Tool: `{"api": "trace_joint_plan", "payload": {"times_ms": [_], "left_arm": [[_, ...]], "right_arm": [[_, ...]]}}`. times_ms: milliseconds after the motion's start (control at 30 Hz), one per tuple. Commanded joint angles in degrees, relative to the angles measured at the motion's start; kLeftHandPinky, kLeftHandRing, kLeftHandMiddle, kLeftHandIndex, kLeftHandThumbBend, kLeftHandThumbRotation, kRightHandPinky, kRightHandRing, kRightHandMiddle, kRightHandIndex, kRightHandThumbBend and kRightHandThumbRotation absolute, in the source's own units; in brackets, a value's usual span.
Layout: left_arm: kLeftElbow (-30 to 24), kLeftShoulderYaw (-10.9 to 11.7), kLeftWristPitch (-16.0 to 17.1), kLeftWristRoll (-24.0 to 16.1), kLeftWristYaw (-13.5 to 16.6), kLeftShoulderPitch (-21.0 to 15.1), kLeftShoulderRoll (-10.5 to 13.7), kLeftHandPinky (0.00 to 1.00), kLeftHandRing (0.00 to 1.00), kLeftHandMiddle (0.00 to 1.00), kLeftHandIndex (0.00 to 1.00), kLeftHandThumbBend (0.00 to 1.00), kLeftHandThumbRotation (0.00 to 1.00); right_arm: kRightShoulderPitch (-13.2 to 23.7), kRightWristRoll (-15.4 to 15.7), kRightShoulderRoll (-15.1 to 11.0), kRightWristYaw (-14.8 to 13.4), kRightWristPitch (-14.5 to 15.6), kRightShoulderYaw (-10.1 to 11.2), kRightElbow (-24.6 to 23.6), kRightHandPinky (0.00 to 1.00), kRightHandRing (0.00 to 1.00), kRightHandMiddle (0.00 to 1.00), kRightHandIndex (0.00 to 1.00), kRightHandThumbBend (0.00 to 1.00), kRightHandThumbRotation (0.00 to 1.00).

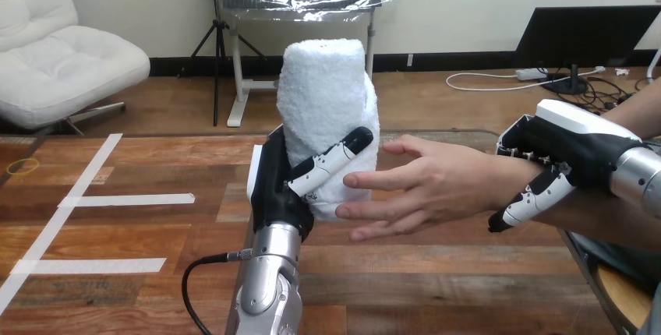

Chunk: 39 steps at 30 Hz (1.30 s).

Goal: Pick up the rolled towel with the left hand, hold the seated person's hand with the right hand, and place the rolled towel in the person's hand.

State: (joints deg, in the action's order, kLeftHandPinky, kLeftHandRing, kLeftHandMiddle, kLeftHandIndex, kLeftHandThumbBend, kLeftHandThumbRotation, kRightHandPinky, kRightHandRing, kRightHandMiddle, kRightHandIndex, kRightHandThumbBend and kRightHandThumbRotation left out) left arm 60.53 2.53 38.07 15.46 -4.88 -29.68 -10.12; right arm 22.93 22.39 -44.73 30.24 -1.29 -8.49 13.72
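The robot's left hand (281, 187) grasps a white rolled towel (327, 101) upright above the wooden table (140, 226), its thumb curled across the lower half. The person's hand (436, 183) reaches in from the right, open, fingertips at the towel's side (touching or just short, hard to tell). The robot's right hand (569, 152) curls round the person's wrist. A good handover likely means steadying that wrist and easing the towel into the palm before letting go.
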Motion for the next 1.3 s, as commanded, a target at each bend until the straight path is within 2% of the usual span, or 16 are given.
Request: {"api": "trace_joint_plan", "payload": {"times_ms": [0, 233, 500, 1267], "left_arm": [[-4.9, -2.6, 0.9, 0.7, -1.5, -10.9, -16.7, 0.27, 0.32, 0.38, 0.41, 0.76, 0.00], [-5.6, -4.7, 0.6, -1.3, -0.5, -10.1, -16.7, 0.28, 0.33, 0.38, 0.41, 0.76, 0.00], [-6.6, -6.2, -0.5, -0.4, -2.1, -9.1, -17.1, 0.28, 0.33, 0.38, 0.41, 0.76, 0.00], [-7.6, -8.5, -1.8, 0.2, -1.7, -8.6, -17.0, 0.28, 0.34, 0.38, 0.41, 0.74, 0.00]], "right_arm": [[2.5, -1.2, 2.7, -1.0, 0.6, 0.6, -1.0, 0.26, 0.32, 0.37, 0.38, 0.83, 0.13], [2.4, -1.4, 2.7, -0.7, 0.9, 0.6, -1.2, 0.27, 0.32, 0.37, 0.39, 0.83, 0.14], [2.2, -2.1, 2.8, -0.4, 1.1, 1.0, -1.3, 0.27, 0.32, 0.38, 0.39, 0.83, 0.15], [1.6, -3.5, 3.1, -0.5, -1.0, 1.5, -0.4, 0.29, 0.34, 0.39, 0.39, 0.82, 0.13]]}}
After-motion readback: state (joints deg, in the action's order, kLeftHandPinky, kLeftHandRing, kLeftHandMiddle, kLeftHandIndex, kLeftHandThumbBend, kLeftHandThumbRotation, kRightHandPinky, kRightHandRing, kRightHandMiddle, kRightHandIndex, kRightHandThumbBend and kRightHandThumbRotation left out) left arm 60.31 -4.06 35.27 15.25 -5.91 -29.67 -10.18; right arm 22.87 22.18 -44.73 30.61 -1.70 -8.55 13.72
